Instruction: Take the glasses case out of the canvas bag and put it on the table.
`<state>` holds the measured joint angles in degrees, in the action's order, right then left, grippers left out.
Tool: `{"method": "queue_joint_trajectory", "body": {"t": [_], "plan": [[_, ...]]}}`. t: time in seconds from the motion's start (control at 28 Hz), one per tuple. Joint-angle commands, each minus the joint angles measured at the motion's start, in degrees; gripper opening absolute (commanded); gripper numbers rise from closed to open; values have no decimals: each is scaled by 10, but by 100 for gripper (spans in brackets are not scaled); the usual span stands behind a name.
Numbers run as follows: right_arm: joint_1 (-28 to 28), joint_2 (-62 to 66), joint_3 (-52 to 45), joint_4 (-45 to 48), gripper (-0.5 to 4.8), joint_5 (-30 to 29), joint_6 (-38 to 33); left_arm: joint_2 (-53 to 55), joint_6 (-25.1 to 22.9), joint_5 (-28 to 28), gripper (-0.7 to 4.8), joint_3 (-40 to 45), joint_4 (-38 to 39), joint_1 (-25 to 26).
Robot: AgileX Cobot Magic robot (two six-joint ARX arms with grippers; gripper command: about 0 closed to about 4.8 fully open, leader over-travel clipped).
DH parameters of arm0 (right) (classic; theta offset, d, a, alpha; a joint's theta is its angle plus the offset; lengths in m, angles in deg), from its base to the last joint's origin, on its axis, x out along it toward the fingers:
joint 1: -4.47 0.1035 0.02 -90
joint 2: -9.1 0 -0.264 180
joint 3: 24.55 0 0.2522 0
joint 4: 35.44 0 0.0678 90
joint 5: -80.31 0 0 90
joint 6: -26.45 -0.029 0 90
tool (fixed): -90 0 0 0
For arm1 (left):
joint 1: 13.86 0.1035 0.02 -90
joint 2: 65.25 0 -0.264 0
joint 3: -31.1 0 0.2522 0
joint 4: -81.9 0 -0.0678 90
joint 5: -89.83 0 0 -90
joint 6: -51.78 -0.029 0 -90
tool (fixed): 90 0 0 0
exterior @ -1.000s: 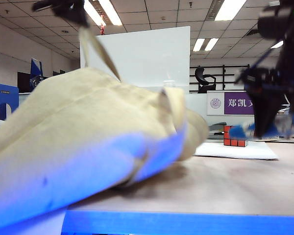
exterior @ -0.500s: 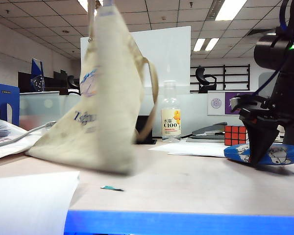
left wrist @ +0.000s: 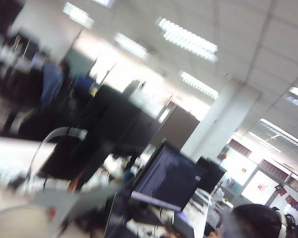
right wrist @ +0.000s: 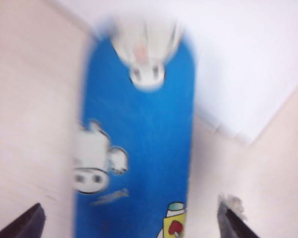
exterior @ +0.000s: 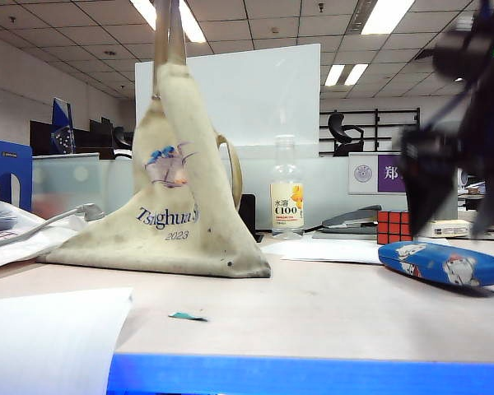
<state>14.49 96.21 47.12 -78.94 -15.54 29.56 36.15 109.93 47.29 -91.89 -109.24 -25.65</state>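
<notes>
- Exterior view: canvas bag point(exterior: 177, 193) hangs by its straps, its base resting on the table point(exterior: 329, 309) at left. Glasses case point(exterior: 443, 263) lies flat on the table at right, free of any grip. Right gripper point(exterior: 453, 202), blurred, hovers above the case, jaws spread. Red Rubik's cube point(exterior: 393, 227), bottle point(exterior: 286, 191) and paper sheets point(exterior: 329, 250) stand behind.
- Left wrist view: only blurred office; left gripper unseen.
- Right wrist view: right gripper point(right wrist: 131, 220) fingertips point(right wrist: 27, 223) stand wide either side of the glasses case point(right wrist: 139, 148), apart from it.
</notes>
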Motion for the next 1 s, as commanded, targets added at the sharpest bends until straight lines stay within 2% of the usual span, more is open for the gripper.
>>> {"method": "queue_joint_trajectory", "body": {"t": [0.04, 0.11, 0.14, 0.18, 0.21, 0.32, 0.36, 0.46, 0.61, 0.71, 0.79, 0.82, 0.86, 0.89, 0.93, 0.96, 1.0], "plan": [[1, -93, 3, 39, 445, -5, -3, -4, -38, -31, 479, -3, 5, 0], [1, -159, 3, 28, 444, -5, -20, -4, -94, -57, 479, -3, 21, 0], [1, -194, 2, 12, 444, -3, -36, -4, -137, -108, 479, -3, 70, 0], [0, -212, 2, 5, 441, -4, -43, -4, -158, -144, 479, -4, 115, 0], [0, -238, 2, -6, 441, -5, -57, -4, -196, -197, 479, -4, 202, 0], [0, -288, 2, -31, 441, -5, -62, -2, -299, -292, 479, -4, 406, -1], [0, -307, 2, -45, 441, -5, -62, -2, -341, -349, 479, -4, 483, -2], [0, -336, 2, -66, 440, -9, -66, 0, -433, -474, 479, -4, 602, -2], [1, -351, 2, -101, 440, -41, -74, -1, -486, -553, 479, -4, 647, -2], [1, -355, 2, -129, 441, -64, -80, -2, -492, -580, 479, -4, 669, -2], [1, -356, 2, -137, 441, -63, -81, -7, -474, -577, 479, -4, 680, -2], [1, -358, 2, -136, 440, -63, -81, -11, -465, -569, 454, -4, 682, -2], [1, -362, 2, -132, 429, -63, -81, -16, -463, -544, 307, -4, 680, -2], [1, -369, 2, -119, 368, -65, -81, -23, -463, -522, 164, -4, 672, -2], [1, -379, 2, -107, 293, -71, -81, -33, -463, -490, -10, -4, 654, -2], [1, -393, 3, -87, 220, -71, -83, -42, -461, -474, 12, -4, 633, -2], [1, -407, 3, -68, 186, -67, -90, -53, -461, -469, -5, -4, 608, -2]]}}
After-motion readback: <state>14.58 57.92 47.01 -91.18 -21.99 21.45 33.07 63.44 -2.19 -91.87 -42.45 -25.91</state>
